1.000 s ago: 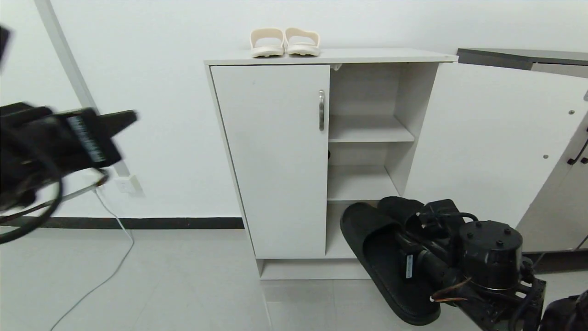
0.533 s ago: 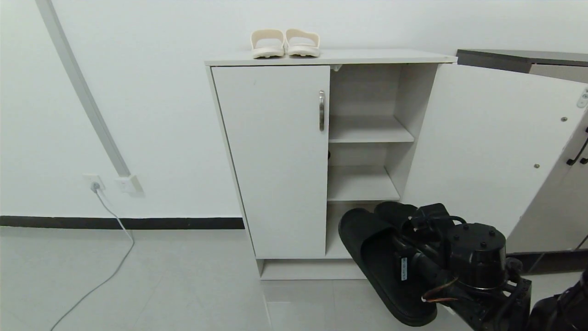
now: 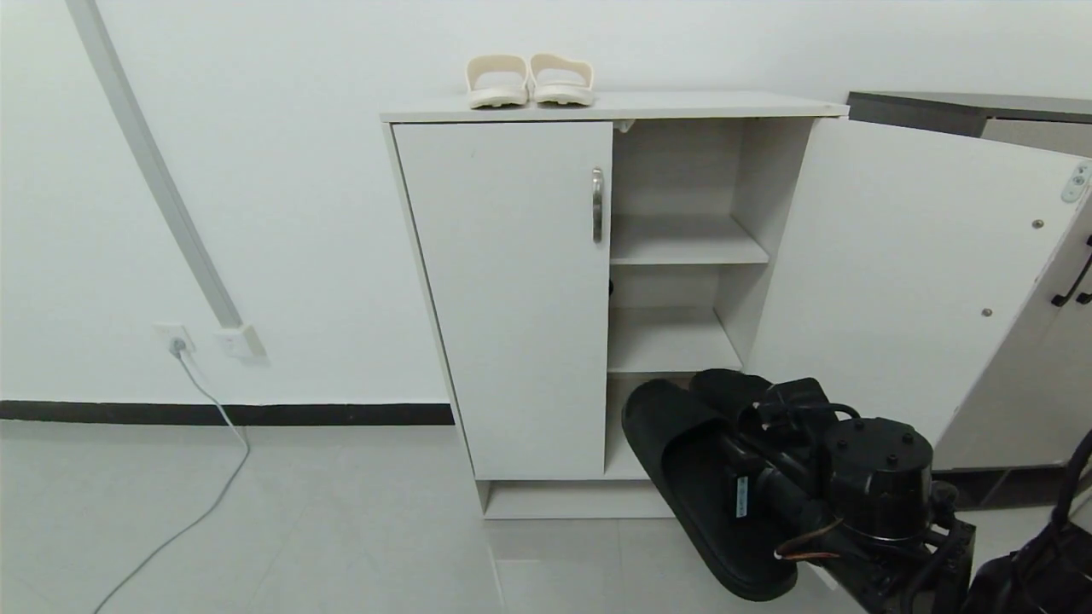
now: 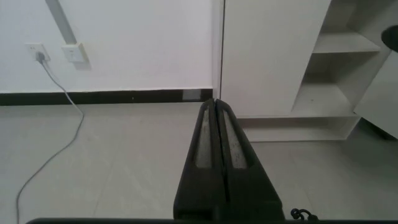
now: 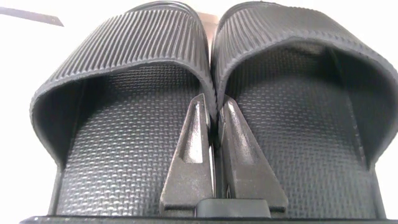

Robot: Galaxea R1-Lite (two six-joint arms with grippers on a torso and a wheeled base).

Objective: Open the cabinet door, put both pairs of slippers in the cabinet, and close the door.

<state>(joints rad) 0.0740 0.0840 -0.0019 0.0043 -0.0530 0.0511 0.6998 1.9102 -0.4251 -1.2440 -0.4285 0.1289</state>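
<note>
— Your black slippers (image 5: 124,93) look like matt rubber: ribbed straps, pebbled footbeds.
— And the cabinet (image 3: 503,298) you're facing?
— Smooth white laminate with a faint sheen, and its handle (image 3: 597,205) is brushed metal. The cream slippers (image 3: 529,81) look like soft matt foam. Your floor (image 3: 341,529) is glossy tile.

**Claw (image 5: 214,104) pinches two black slippers (image 5: 124,130) together**

The slippers lie side by side, one on each side of the claw. Its two fingers (image 5: 189,155) are closed on the slippers' touching inner edges, with one finger lying over each dotted footbed (image 5: 311,137). The ribbed straps (image 5: 283,37) arch just beyond the fingertips. Past the straps a pale surface (image 5: 93,9) shows.
</note>
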